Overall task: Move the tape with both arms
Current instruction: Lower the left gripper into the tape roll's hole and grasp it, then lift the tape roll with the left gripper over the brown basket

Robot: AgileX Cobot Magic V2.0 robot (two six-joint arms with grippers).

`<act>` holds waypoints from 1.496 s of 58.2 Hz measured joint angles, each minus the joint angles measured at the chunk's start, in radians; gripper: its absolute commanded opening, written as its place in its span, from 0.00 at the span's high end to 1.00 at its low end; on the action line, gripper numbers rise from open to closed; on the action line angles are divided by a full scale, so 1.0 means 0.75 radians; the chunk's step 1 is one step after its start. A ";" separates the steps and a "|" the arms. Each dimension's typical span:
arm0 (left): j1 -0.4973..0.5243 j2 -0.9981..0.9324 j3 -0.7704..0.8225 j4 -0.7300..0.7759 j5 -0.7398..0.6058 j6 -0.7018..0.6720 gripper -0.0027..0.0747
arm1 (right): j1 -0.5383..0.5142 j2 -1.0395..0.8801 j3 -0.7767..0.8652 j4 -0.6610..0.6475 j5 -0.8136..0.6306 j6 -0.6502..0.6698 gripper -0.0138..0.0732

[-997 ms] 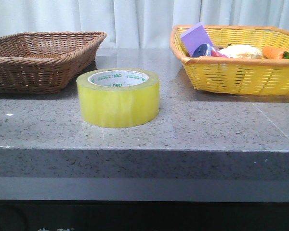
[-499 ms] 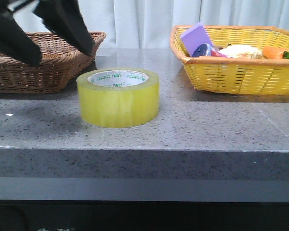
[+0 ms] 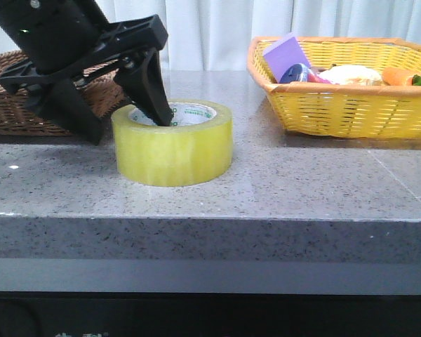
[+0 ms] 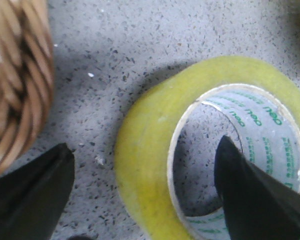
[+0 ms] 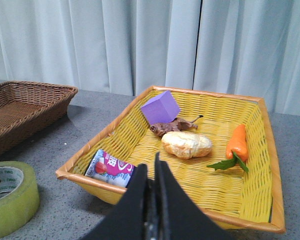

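A second ago the tabletop held no arm of mine; half a second ago my left claw hung high over the brown basket. Now it is down at the tape, which has not moved. My left claw is spread wide and straddles the roll's near wall: one finger dips inside the white core, the other stands outside, between the roll and the brown basket. Neither finger visibly presses the wall. My left arm slants down in front of the brown basket. The tape stands flat on the tabletop. My right claw, fingers pressed together and empty, hovers before the yellow basket, well apart from the tape.
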 measured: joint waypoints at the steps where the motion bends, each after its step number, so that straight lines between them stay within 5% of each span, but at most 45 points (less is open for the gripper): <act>1: 0.000 0.000 -0.002 0.000 0.000 0.000 0.31 | 0.000 0.000 0.000 0.000 0.000 0.000 0.98; 14: -0.027 0.003 -0.004 -0.002 -0.003 0.000 0.69 | 0.000 0.000 0.000 0.000 0.000 0.000 0.98; 23: -0.039 0.003 -0.006 0.008 -0.008 0.006 0.86 | 0.000 0.000 0.000 0.000 0.000 0.000 0.98; 53: -0.077 -0.141 -0.175 0.088 0.068 0.006 0.86 | 0.000 0.000 0.000 0.000 0.000 0.000 0.98; 87: 0.505 -0.070 -0.381 0.326 0.101 0.006 0.86 | 0.000 0.000 0.000 0.000 0.000 0.000 0.98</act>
